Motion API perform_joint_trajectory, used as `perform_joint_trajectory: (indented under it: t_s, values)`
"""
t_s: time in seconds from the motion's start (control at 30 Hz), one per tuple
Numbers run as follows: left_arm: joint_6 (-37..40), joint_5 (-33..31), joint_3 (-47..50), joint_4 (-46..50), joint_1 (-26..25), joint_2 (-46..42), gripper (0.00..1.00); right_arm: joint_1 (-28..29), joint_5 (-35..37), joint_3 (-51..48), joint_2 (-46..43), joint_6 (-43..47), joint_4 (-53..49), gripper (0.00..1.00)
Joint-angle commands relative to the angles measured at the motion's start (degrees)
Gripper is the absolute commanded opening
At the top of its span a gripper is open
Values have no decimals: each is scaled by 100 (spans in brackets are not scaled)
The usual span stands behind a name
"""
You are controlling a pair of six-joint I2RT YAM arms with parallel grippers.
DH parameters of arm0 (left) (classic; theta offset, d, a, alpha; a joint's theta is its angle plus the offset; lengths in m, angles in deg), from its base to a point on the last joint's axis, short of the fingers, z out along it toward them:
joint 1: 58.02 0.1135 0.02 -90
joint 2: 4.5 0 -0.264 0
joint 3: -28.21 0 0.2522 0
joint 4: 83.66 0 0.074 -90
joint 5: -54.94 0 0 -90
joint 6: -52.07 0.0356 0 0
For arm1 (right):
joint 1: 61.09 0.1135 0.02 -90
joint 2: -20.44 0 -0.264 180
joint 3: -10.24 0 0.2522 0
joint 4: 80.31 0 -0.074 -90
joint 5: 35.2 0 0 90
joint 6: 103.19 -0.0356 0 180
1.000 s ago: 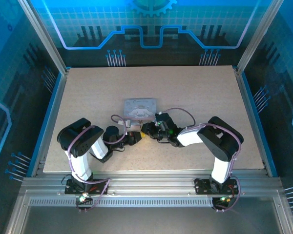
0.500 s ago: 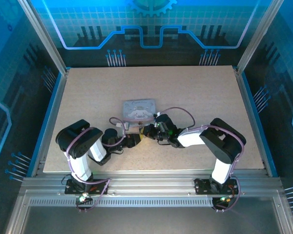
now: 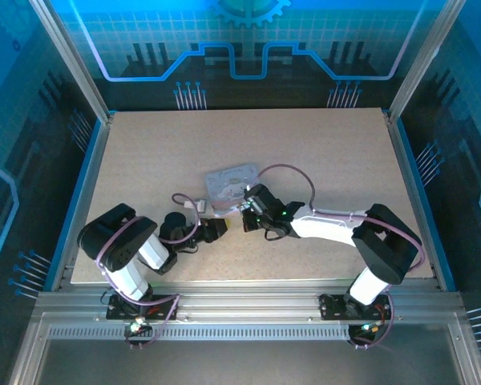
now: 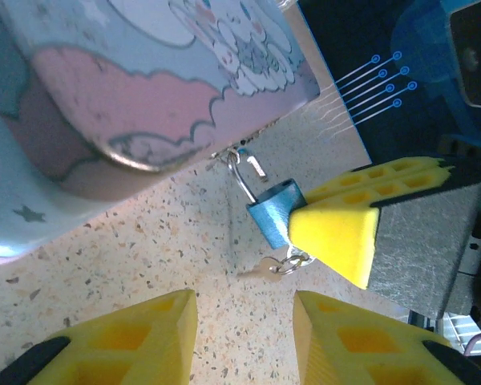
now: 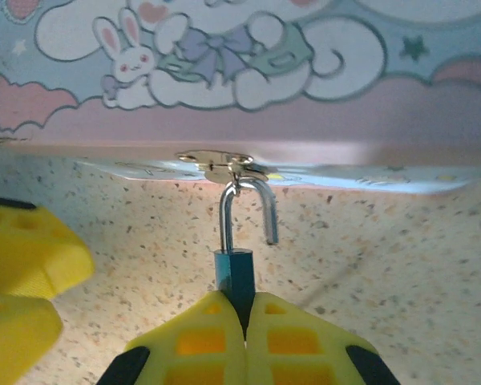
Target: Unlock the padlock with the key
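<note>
The padlock (image 5: 235,277) has a small blue body, and my right gripper (image 5: 244,321) is shut on it. Its silvery shackle (image 5: 227,210) hooks through the clasp of the cartoon tin (image 5: 224,104), and the shackle's short leg hangs free of the body. In the left wrist view the padlock (image 4: 271,215) sits against a right fingertip (image 4: 337,233). A small pale key (image 4: 264,269) on a ring dangles under the lock. My left gripper (image 4: 244,337) is open just short of the key, nothing between its fingers. From above, the left gripper (image 3: 218,230) and right gripper (image 3: 245,218) are slightly apart below the tin (image 3: 228,183).
The tin stands on the speckled table (image 3: 321,152), tilted, right beside both grippers. The left fingers (image 5: 24,281) lie close to the padlock on its left. Blue frame rails (image 3: 413,192) border the table's sides.
The right arm has shifted slightly to the right with the padlock, and the tin has turned askew. The left arm has drawn back slightly to the left.
</note>
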Motion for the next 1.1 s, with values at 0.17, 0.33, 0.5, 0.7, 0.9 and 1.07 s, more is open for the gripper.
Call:
perform_joint_trajectory:
  t_s: [0.17,0.33,0.5,0.7,0.9,1.07]
  values:
    - [650,-190,-370,1781,198,-1045,37,324,1129,606,111,1931,-1279,0]
    - [1052,-498,-638,3204,203,-1778,36,352,1054,663,64,2553,-1204,0]
    - [1382,-1041,-795,4530,205,-2546,39,388,865,825,101,3045,-1217,0]
    - [1619,-1200,-747,5320,201,-3249,45,443,702,1039,314,3373,-1190,0]
    - [1498,-914,-658,5261,199,-3211,44,532,740,1242,444,3590,-1283,0]
    - [1342,-752,-607,4785,127,-2807,36,509,764,1251,469,3820,-1271,0]
